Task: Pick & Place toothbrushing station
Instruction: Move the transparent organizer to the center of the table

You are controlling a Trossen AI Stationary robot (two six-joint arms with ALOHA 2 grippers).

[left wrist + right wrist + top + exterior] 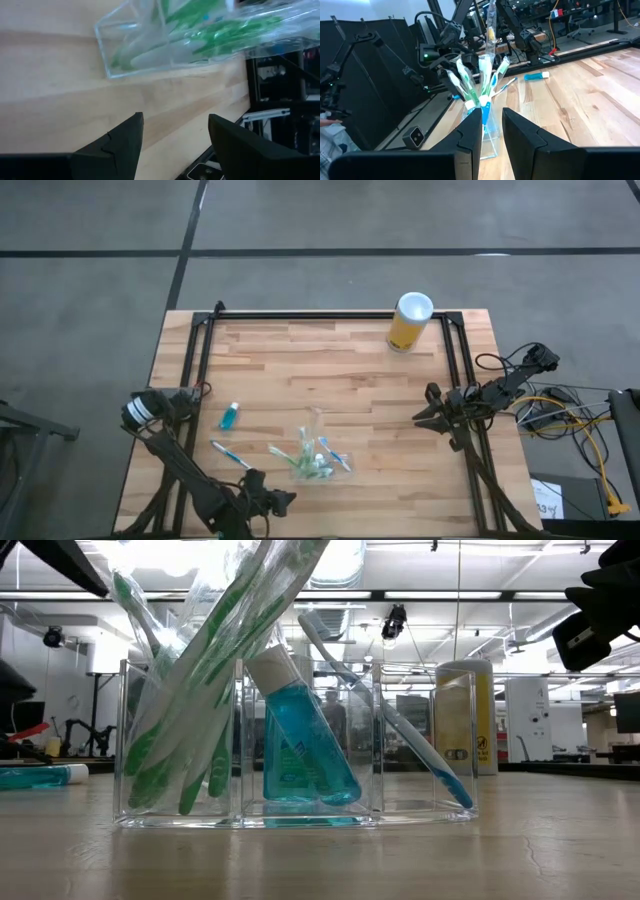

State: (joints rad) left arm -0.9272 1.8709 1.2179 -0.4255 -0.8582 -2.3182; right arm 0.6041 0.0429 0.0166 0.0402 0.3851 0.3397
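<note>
Clear organizer (pixel 300 810) nearest low camera, at desk's (pixel 330 370) 6 o'clock: green toothbrushes (pixel 190 690), teal tube (pixel 300 740), blue toothbrush (pixel 400 730) inside. Loose tube (pixel 230 417), toothbrush (pixel 229 455) at its 9 o'clock. Yellow cylinder (pixel 408 322) at 1 o'clock. Left gripper (pixel 172 135) jaws wide, empty; right gripper (pixel 492 125) jaws narrow, empty.

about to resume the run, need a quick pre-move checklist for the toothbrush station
1. Clear holder upright on the table: ok.
2. Green toothbrushes in holder: ok.
3. Teal tube in middle compartment: ok.
4. Loose teal tube and blue toothbrush stowed in the holder: not ok, both lie on the table.
5. Left gripper open, empty: ok.
6. Right gripper empty: ok, fingers narrowly apart.
</note>
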